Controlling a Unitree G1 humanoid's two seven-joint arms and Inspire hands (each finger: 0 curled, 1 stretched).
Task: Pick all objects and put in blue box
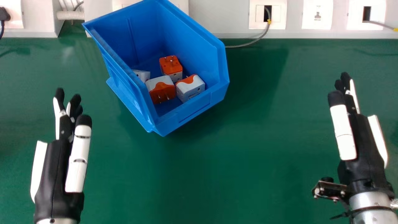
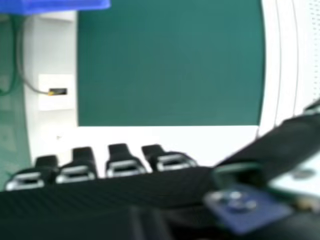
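A big blue plastic box [image 1: 192, 112] sits crooked by the far edge of the flat green worktop [image 1: 248, 174]. Four chunky white plugs [image 1: 189, 90], three with orange parts, lie inside. The black-and-white left hand [image 1: 57, 168] and black-and-white right hand [image 1: 362, 140] are on either side, fingers straight, a bit spread.

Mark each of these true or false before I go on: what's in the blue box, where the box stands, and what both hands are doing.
1. The blue box stands on the green table. True.
2. The right hand is curled round an adapter. False: its fingers are extended and it holds nothing.
3. Three orange-and-white adapters are plainly visible inside the box. True.
4. The left hand is inside the box. False: it is over the table, left of the box.
5. The box's left wall partly hides a white block. True.
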